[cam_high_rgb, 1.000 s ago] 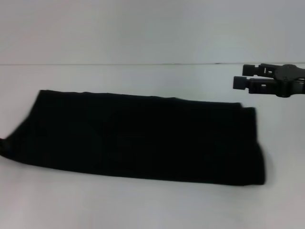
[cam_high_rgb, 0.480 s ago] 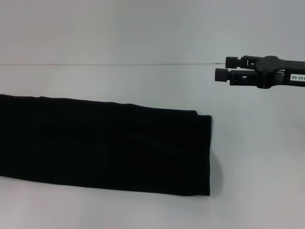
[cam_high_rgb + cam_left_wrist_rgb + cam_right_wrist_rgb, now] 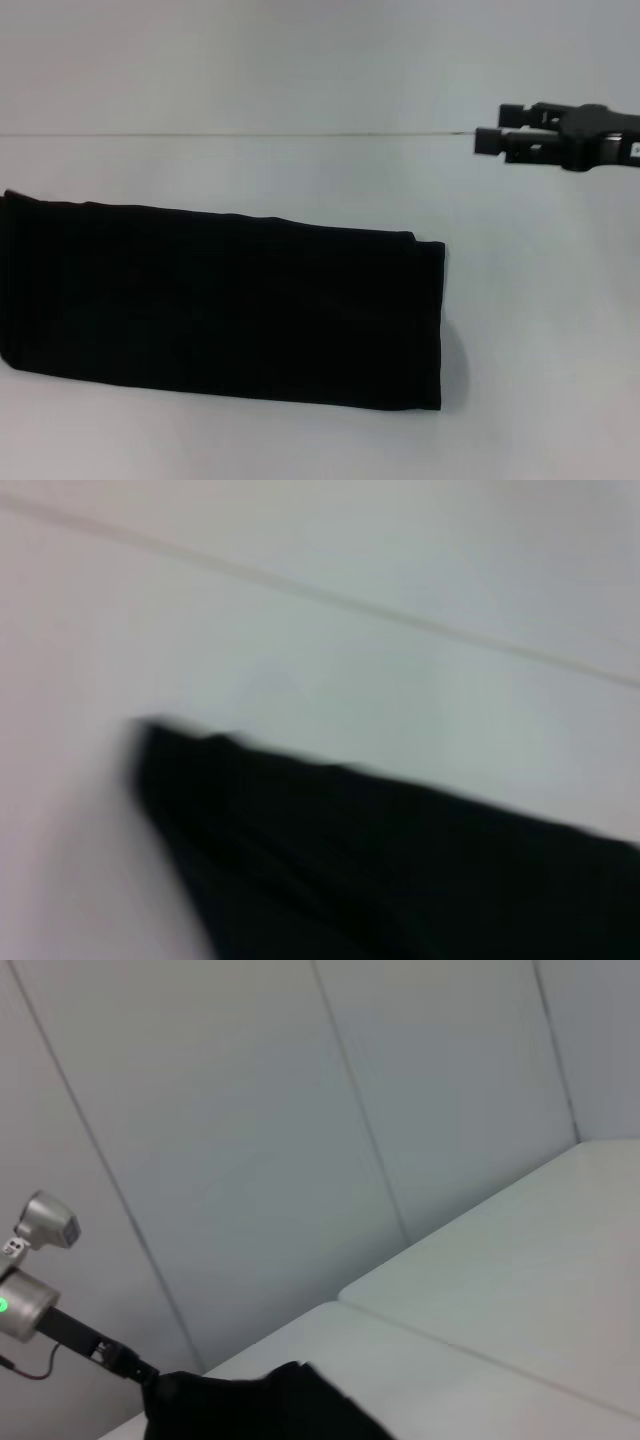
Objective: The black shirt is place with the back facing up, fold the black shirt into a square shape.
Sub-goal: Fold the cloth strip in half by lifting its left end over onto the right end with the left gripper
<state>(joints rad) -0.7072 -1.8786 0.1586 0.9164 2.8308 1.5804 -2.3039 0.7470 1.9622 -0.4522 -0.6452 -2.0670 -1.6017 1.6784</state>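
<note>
White desk [image 3: 300,440], pale wall panels behind, seam line at the back edge.

Black shirt [image 3: 225,310] lies on the desk as a long band, running from 9 o'clock to just past centre in the head view, its left end lifted by the left pincer. Sides look already folded in; far end squared off with a doubled edge at roughly 3 o'clock of the cloth. Left wrist view shows one corner of it [image 3: 400,870], right wrist view only a sliver [image 3: 260,1405].

Right pincer [image 3: 488,128] is up at 2 o'clock, in the air, well apart from the cloth, fingers spread, holding nothing. Left pincer visible at the lower left of the right wrist view, closed on the cloth.

Judgement: lengthwise folds done, band still too long for a square. This step needs one short end carried over toward the other end, edges kept aligned. Left pincer already has the left end and is carrying it over.
</note>
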